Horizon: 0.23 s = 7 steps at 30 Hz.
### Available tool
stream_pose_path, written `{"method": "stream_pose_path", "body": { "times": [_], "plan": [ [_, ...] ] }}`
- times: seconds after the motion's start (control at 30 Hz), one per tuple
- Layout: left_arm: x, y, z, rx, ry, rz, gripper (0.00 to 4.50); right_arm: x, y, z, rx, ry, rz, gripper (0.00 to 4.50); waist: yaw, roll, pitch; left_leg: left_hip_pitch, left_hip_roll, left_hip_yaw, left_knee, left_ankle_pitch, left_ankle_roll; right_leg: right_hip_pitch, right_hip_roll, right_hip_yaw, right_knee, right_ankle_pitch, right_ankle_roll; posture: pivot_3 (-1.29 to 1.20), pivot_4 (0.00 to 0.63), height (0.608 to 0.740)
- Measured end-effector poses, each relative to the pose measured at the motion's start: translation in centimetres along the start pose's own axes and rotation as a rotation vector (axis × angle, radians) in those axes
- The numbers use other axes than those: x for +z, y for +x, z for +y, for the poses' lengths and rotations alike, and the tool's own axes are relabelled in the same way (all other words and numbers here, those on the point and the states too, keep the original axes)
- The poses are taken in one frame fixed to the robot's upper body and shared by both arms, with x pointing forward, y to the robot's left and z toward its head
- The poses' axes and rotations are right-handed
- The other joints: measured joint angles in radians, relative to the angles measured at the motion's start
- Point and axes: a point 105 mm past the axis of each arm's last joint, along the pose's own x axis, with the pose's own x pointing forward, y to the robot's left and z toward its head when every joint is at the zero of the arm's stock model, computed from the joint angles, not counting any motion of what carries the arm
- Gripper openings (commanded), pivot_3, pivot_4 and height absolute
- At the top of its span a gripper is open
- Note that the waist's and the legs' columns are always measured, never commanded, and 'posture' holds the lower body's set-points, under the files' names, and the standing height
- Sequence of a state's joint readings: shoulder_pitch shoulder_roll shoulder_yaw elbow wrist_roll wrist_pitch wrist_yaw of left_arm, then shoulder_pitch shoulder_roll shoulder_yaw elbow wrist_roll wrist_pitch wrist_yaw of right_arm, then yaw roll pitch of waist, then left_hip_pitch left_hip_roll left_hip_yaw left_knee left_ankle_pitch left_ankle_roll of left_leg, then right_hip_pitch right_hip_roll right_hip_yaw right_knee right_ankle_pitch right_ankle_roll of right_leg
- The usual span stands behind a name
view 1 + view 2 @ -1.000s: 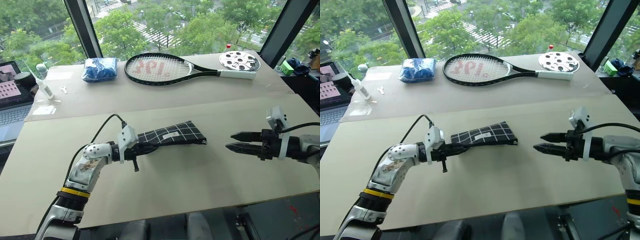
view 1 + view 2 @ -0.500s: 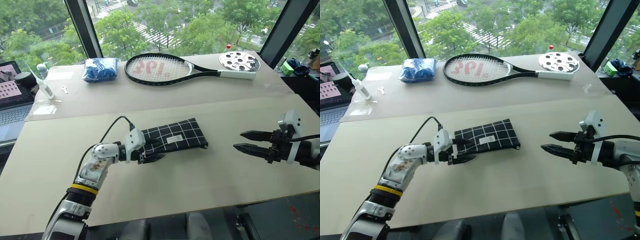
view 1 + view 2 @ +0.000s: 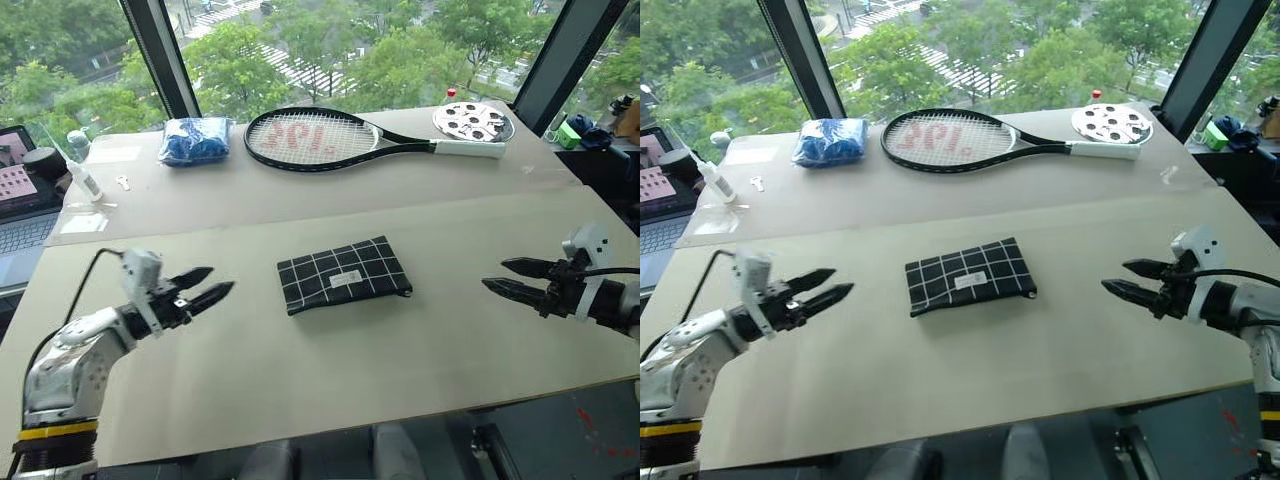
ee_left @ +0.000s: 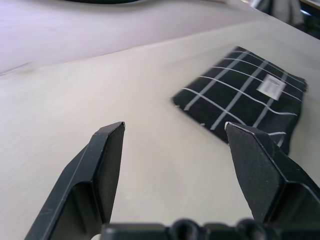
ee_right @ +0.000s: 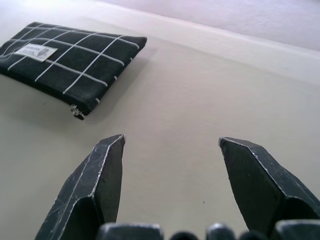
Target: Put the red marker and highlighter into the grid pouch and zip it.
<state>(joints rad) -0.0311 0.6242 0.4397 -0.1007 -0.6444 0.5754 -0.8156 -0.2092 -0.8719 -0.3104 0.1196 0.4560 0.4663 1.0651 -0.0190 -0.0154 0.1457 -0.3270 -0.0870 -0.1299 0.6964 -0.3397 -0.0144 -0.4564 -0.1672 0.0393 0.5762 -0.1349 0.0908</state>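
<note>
Lying flat and zipped, grid pouch (image 3: 343, 275); left gripper (image 3: 204, 286) and right gripper (image 3: 513, 277) flanking it, jaws wide, empty. Risk: zipper not fully seated, contents slipping out.

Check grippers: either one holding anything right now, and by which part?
Nothing held. Left gripper and right gripper are both open and empty, either side of the grid pouch, which lies flat on the table, touched by neither.

A pale beige table (image 3: 330, 370) is set before large windows (image 3: 330, 50) with dark frames, through which green trees and a street are seen in daylight. On the table's far part, a tennis racket (image 3: 320, 138) is laid beside a blue cloth (image 3: 195, 139).
</note>
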Motion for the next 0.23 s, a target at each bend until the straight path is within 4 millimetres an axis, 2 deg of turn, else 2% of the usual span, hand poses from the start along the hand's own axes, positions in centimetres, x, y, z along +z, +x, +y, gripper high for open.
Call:
{"method": "stream_pose_path", "body": {
  "times": [0.1,0.23],
  "plan": [
    [-0.3,-1.9,1.3,0.107,-0.051,-0.029,3.47,-0.6,0.5,-0.3,-0.012,0.044,-0.022,3.36,0.005,0.0,0.0,0.0,0.0,0.001,0.001,0.0,0.0,0.001,0.0,0.001,0.0,0.0,0.0,0.0,0.15,0.74],
    [-0.4,-2.8,1.7,0.154,-0.076,-0.046,3.47,-0.5,1.1,-0.9,-0.027,0.069,-0.038,3.36,0.011,0.0,0.0,0.001,0.0,0.001,0.001,0.0,0.0,0.001,0.0,0.0,0.0,0.0,-0.001,0.0,0.15,0.74]
  ]
}}
